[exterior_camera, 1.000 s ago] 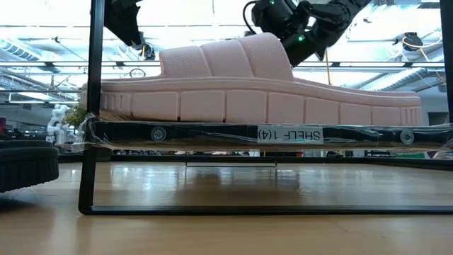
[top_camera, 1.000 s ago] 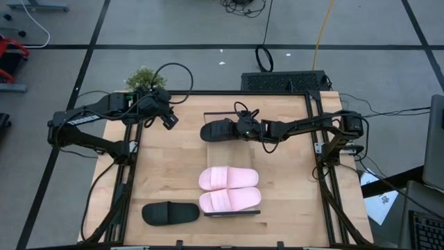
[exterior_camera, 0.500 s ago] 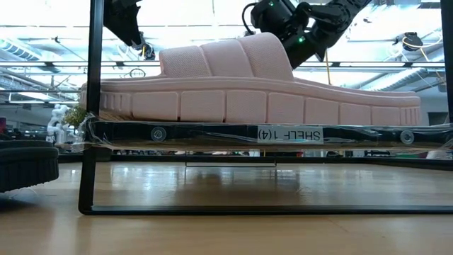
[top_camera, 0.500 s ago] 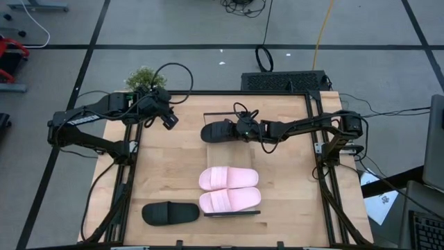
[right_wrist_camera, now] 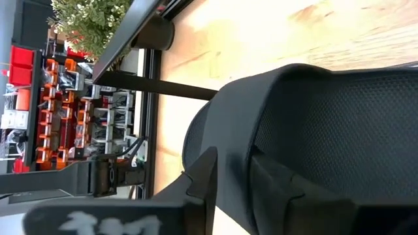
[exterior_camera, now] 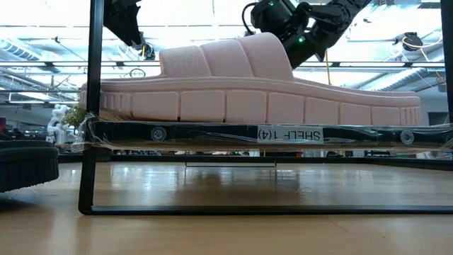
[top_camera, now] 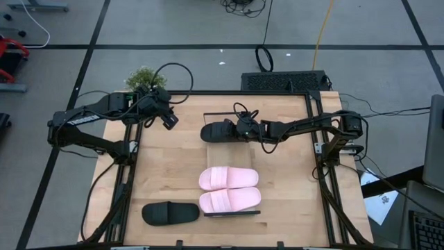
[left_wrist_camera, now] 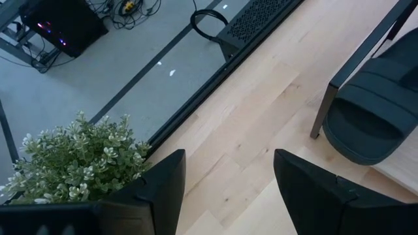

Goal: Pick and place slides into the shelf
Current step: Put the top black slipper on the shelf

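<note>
The shelf is a narrow light panel running from far to near, with dark rails at its ends. Two pink slides lie side by side on its near half; the nearest one fills the low view. One black slide is at the shelf's far end, over the panel, with my right gripper opening on it. The other black slide lies flat on the table left of the shelf. My left gripper hangs open over the far-left table, touching nothing. My right gripper is letting go of the edge of the black slide's wide strap, with one finger outside and the other on the mesh inner side. The fingers reach in slanting down from the table's right. Whether the sole rests on the panel, I cannot tell.
A small potted plant stands at the table's far-left corner, close behind my left gripper. Bare tabletop stretches between the left arm and the shelf. Dark frame posts stand along both side edges.
</note>
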Robot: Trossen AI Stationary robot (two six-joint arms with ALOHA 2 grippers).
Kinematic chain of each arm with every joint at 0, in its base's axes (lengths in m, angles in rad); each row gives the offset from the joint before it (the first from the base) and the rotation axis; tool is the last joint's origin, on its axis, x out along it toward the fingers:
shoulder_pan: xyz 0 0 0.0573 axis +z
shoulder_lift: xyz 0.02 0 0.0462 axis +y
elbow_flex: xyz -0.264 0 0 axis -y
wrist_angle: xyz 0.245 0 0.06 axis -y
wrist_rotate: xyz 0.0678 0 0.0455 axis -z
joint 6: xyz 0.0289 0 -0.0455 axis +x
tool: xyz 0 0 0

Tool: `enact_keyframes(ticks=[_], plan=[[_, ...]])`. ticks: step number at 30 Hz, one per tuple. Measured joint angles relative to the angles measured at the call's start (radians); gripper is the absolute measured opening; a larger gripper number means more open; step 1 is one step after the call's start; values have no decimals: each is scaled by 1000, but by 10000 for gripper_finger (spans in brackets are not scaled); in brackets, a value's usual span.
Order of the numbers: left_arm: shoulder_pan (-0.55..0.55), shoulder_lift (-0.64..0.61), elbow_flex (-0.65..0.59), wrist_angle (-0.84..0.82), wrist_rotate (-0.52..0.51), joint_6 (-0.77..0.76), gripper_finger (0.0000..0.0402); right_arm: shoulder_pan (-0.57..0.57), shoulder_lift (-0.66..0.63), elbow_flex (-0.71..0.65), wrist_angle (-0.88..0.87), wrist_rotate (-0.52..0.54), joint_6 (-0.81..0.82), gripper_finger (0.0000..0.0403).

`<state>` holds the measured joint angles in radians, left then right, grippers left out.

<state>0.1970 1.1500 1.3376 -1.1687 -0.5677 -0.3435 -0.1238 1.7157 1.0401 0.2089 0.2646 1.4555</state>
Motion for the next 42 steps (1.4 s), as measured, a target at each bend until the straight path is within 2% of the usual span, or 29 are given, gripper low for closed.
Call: enact_keyframes(ticks=[15,22,28,42], plan=[[0,0,0,0,0,0,230,0,9,0,4,-8,-2,86],[0,0,0,1,1,0,230,0,52,0,31,-60,38,86],[0,0,0,0,1,0,230,-10,48,0,84,-59,-53,86],[0,0,0,0,1,0,230,-10,47,0,67,-60,-43,86]])
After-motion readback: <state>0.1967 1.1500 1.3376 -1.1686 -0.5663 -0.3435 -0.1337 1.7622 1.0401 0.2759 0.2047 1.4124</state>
